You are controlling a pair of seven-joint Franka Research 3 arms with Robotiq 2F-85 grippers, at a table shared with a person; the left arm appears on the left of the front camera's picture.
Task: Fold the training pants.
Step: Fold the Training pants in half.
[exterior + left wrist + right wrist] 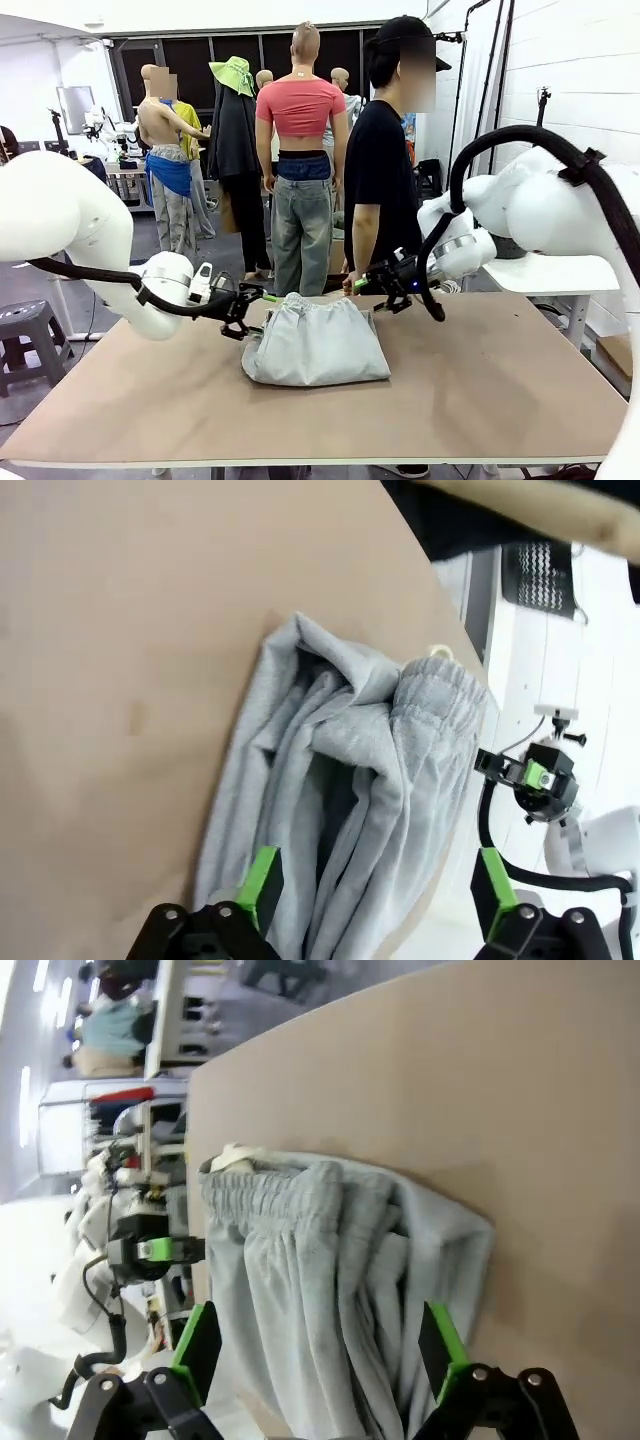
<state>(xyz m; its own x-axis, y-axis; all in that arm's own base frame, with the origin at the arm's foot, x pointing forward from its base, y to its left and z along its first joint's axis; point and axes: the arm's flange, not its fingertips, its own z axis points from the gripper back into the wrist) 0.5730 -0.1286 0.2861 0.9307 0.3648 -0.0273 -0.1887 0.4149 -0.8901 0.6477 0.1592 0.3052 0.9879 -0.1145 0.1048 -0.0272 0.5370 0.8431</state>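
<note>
Front view: the training pants lie folded into a compact grey bundle on the brown table, a little toward twelve o'clock from the table's centre, gathered waistband along the far edge. The left gripper sits at the bundle's ten o'clock corner and the right gripper at its one o'clock corner; both are small and dark here, and how their fingers stand is hard to read. A person in a black shirt stands just beyond the far edge, legs hidden mostly by the table. Bare tabletop runs wide at three, six and nine o'clock of the bundle.

Left wrist view: the left gripper has its fingers spread wide, holding nothing, with the pants lying between and beyond them. The fold's lower end is cut off by the frame bottom. The waistband reaches close to the table edge at two o'clock, where the right gripper shows, apart from the cloth.

Right wrist view: the right gripper is likewise wide and empty, straddling the pants. The left gripper is at nine o'clock. Open board fills twelve to three o'clock.
</note>
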